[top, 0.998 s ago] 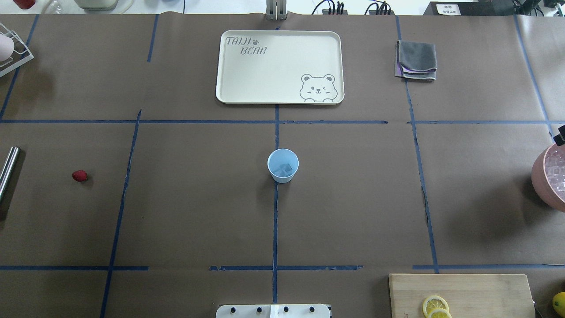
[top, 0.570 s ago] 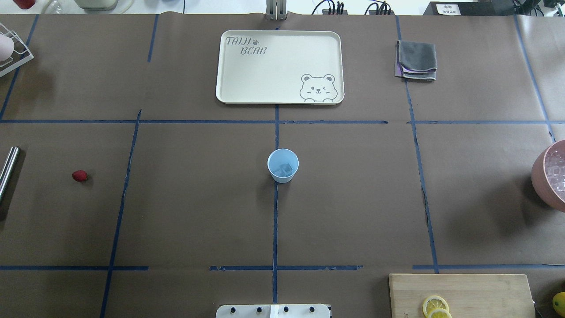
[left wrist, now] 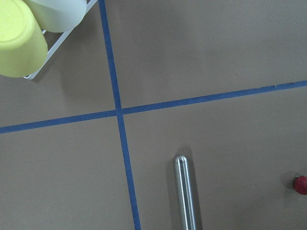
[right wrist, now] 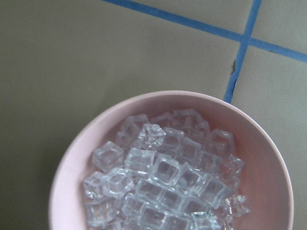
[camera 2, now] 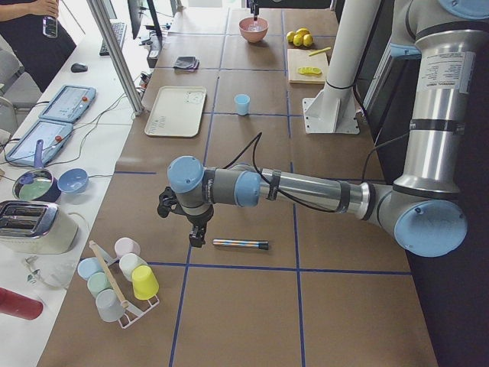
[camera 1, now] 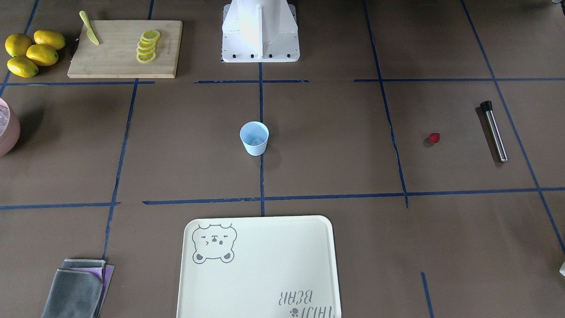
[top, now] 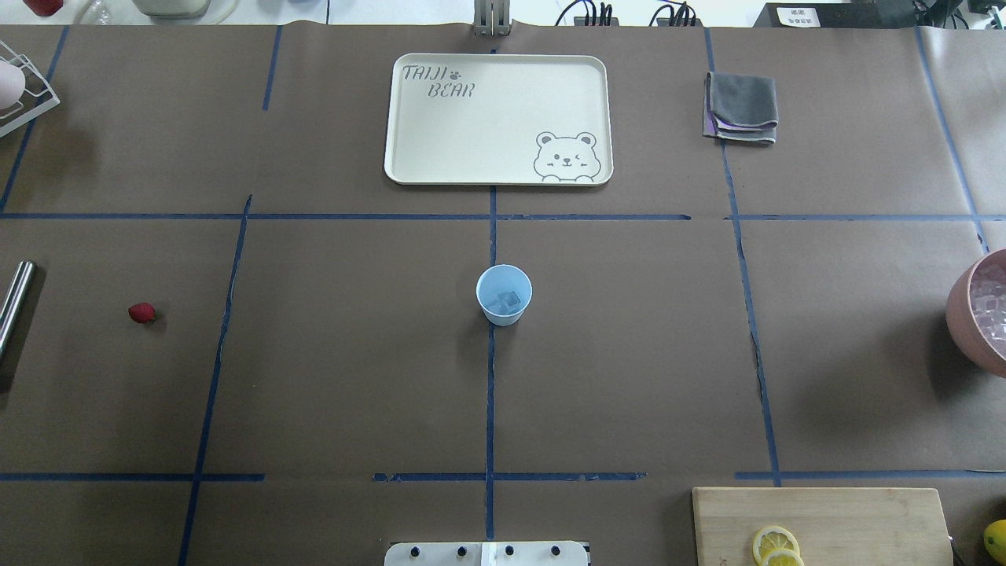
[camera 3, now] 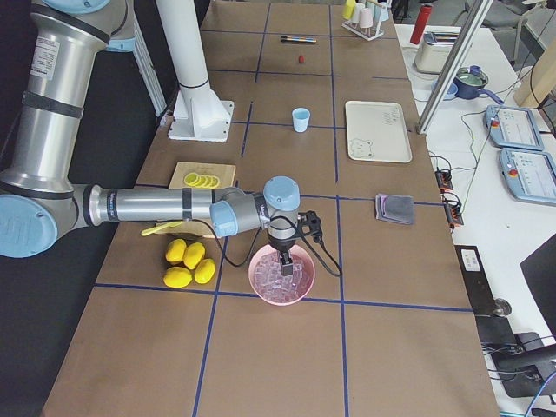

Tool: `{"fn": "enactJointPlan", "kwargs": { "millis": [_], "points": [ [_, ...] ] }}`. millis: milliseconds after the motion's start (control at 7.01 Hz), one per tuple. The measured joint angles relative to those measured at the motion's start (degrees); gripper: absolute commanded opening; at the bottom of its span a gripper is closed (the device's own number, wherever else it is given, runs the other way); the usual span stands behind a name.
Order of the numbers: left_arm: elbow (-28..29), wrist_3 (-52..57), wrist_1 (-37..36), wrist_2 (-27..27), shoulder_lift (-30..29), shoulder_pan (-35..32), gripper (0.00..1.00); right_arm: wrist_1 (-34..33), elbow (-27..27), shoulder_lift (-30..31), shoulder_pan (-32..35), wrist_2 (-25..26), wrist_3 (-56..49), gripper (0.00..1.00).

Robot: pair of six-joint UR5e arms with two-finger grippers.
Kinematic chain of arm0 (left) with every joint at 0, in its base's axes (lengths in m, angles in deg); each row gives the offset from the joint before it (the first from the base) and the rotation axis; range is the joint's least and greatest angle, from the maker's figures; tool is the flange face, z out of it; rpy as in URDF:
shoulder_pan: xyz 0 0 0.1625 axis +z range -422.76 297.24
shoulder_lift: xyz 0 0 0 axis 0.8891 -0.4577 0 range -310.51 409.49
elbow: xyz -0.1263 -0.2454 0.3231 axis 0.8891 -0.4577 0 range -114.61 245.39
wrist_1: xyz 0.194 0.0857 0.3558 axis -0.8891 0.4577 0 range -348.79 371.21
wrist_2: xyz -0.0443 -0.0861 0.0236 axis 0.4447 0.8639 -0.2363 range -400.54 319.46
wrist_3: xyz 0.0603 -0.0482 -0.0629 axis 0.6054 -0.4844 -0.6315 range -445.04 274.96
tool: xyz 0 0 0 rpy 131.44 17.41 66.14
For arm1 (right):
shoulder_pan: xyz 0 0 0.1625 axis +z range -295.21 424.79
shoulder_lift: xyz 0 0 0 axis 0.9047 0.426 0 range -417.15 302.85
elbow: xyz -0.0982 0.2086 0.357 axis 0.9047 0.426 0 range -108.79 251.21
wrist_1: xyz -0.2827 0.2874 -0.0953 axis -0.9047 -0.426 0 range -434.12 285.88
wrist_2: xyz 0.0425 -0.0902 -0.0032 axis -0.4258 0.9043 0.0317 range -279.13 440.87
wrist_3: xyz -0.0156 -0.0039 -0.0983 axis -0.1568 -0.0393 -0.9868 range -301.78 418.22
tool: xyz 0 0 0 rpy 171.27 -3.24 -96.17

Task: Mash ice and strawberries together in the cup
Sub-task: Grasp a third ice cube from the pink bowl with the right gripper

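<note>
The cream tray (top: 503, 118) bears grey lettering (top: 438, 82), "TAIJI BEAR", in one corner, a small paw print (top: 456, 75) after "TAIJI". A drawn bear face (top: 566, 157) sits in the tray's opposite corner.

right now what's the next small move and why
Probably lower the open right gripper into the ice bowl for more ice. The cup holds only a little ice and no berry. The berry lies on the table, far to the cup's left, and the left arm hangs nearest it, by the muddler.

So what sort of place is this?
Likely a robotics lab staged as a drinks station: table gridded with blue tape, control pendants on a side desk, ice bowl and lemon slices.
</note>
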Motion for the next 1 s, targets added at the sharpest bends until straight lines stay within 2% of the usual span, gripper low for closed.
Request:
{"fn": "enactJointPlan", "kwargs": {
  "millis": [285,713,998],
  "points": [
    [0.0,0.0,0.0,0.0,0.0,0.0,1.00,3.1,3.6,0.1,0.0,-0.1,0.0,0.79],
    [0.1,0.1,0.0,0.0,0.0,0.0,1.00,3.3,4.6,-0.1,0.0,-0.3,-0.1,0.77],
    [0.1,0.1,0.0,0.0,0.0,0.0,1.00,3.3,5.8,-0.5,-0.1,-0.3,-0.1,0.72]
  ]
}}
